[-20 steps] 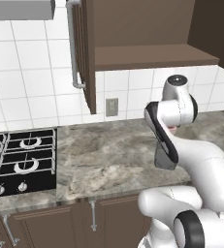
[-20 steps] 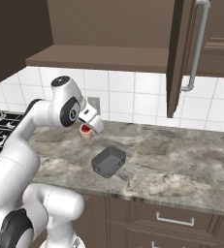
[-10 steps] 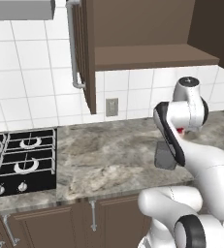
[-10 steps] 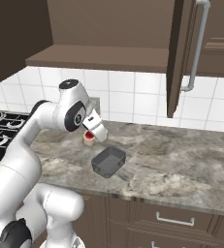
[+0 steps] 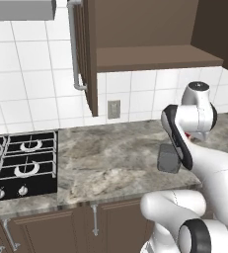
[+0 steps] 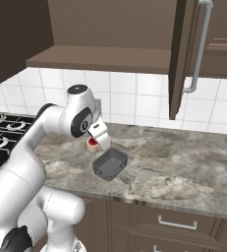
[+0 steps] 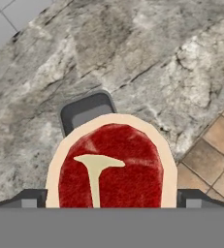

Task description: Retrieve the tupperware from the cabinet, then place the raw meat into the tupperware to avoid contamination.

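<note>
The white arm bends low over the marble counter (image 6: pixel 184 162), its gripper (image 6: pixel 101 140) pointing down with jaws spread wide around the raw meat (image 7: pixel 111 167), just above the dark grey tupperware (image 6: pixel 110 164) sitting on the counter

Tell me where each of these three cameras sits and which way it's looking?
Left base view: behind the arm's left, looking forward and down at the counter, stove and open cabinet; the arm rises lower right.
Right base view: behind its right; the arm rises lower left over the tupperware.
Hand view: on the hand, looking along the fingers at the raw meat.
Both base views share the counter, cabinet and tupperware.
</note>
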Available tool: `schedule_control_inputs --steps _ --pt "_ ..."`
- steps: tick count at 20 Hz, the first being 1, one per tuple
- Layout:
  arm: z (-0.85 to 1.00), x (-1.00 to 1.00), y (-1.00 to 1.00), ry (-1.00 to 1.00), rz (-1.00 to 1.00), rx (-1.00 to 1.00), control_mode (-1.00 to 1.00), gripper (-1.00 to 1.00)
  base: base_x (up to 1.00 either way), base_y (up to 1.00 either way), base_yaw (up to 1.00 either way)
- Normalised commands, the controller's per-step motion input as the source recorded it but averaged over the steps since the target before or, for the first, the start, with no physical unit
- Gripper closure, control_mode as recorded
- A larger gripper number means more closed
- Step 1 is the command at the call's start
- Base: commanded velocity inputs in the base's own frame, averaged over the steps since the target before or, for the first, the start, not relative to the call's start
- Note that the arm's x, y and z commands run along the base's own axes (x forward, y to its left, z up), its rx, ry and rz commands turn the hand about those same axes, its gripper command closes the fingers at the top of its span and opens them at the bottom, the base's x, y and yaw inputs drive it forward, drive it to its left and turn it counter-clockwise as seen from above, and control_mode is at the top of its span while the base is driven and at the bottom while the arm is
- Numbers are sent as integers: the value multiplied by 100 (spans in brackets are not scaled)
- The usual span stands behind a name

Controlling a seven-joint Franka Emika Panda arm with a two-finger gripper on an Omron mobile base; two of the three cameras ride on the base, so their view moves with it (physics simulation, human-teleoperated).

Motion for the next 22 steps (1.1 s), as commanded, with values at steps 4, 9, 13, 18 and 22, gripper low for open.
schedule_control_inputs --steps 4,9,13,18,22 --pt "-11 12 0 1 0 2 -100 100 0 0 0" --pt "-16 28 0 3 -1 1 -100 100 0 0 0" --pt "-19 22 0 3 -2 1 -100 100 0 0 0" --pt "-30 6 0 4 -2 3 -100 100 0 0 0" --pt "-30 15 0 6 -2 3 -100 100 0 0 0"
